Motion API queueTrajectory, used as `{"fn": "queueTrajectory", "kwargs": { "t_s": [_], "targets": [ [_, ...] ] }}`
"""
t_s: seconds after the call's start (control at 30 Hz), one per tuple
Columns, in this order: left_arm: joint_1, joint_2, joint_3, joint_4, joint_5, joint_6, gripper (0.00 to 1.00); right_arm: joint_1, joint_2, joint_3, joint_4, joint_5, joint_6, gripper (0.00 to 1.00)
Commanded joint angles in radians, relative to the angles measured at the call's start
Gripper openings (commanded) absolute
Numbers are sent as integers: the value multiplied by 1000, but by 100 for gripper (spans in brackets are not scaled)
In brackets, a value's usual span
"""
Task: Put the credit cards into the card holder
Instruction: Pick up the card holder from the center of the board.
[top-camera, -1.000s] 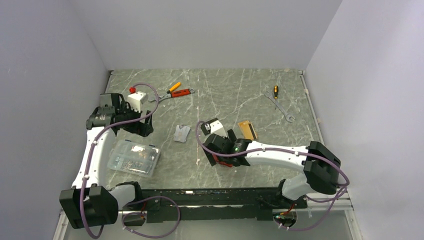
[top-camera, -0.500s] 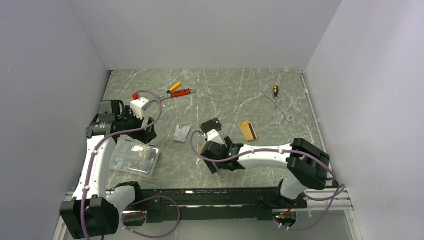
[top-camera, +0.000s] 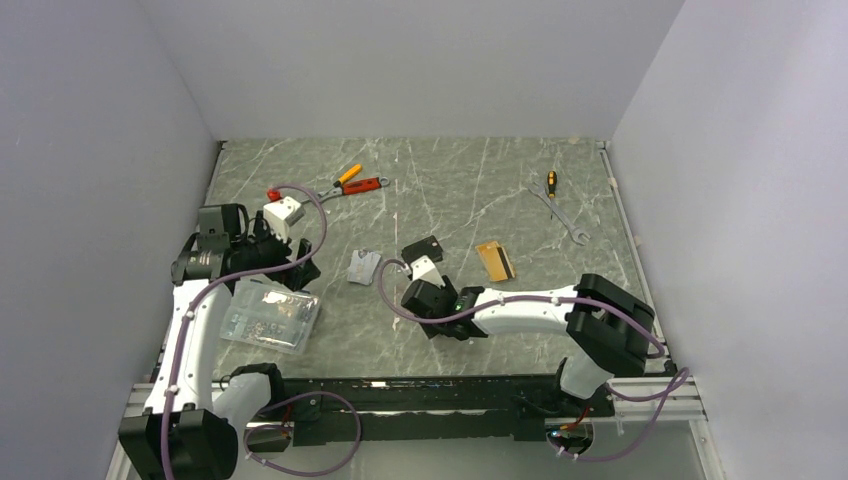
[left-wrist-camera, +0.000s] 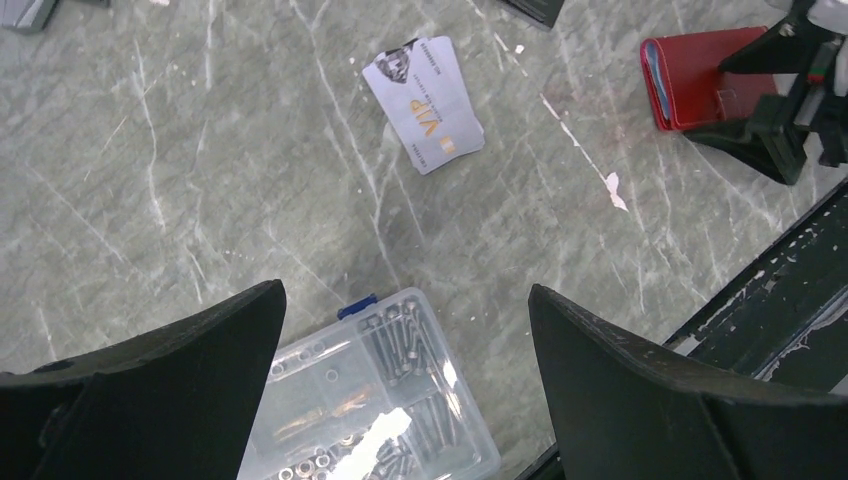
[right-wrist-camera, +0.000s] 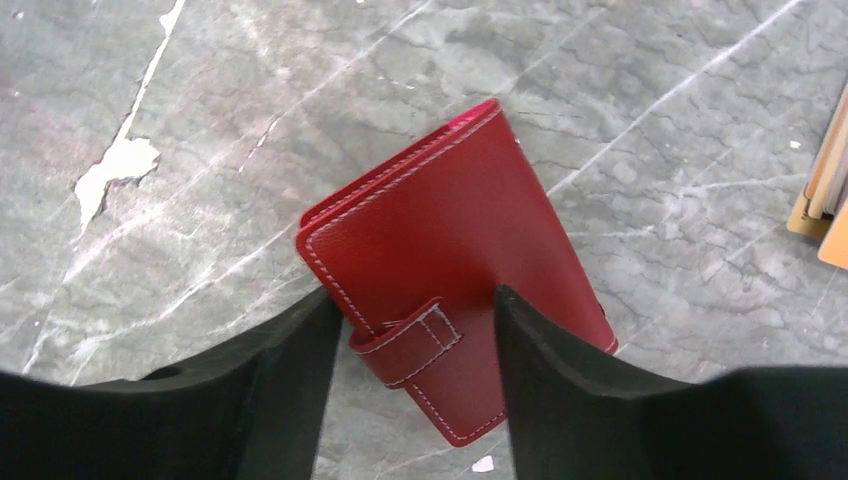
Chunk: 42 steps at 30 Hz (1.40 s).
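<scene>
From above, the left claw (top-camera: 300, 268) hung just beside the far edge of the clear box (top-camera: 270, 314); a silver card (top-camera: 364, 266) lay on the counter (top-camera: 450, 190) between the two claws; an orange-gold card (top-camera: 495, 259) lay farther to the right; the right claw (top-camera: 440, 322) was low over the counter, near the front.

From the left wrist, the left claw was spread wide; the clear box sat below it; the silver card lay farther off, flat on the counter; the red card holder (left-wrist-camera: 700, 90) lay well past that card, right by the right claw's black fingers (left-wrist-camera: 775, 150).

From the right wrist, the card holder lay closed and flat on the counter, right under the right claw; the claw was partly spread, with one finger on each side of the snap-tab end; I could not tell if the fingers touched it.
</scene>
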Motion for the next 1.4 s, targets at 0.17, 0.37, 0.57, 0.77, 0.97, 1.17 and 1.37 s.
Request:
{"fn": "queueTrajectory", "kwargs": {
  "t_s": [0.17,0.37,0.57,0.77,0.97,1.17,1.37],
  "targets": [
    [-58,-34,-25,46,79,28,100,-19,-103,-37,15,44,22,32],
    [-131,-68,-29,71,57,20,96,-25,-178,-18,46,6,10,0],
    [-270,-102,-2,53,32,26,98,-60,-244,19,46,-67,-1,0],
    [-349,-72,-5,57,118,70,99,-247,-383,7,152,-523,26,0],
    [-382,4,85,4,232,175,99,-377,-379,60,195,-925,19,0],
    [-403,55,151,-8,285,204,99,-386,-338,106,249,-1156,45,0],
    [-449,73,173,-128,317,337,100,-382,-318,144,284,-1302,64,0]
  ]
}}
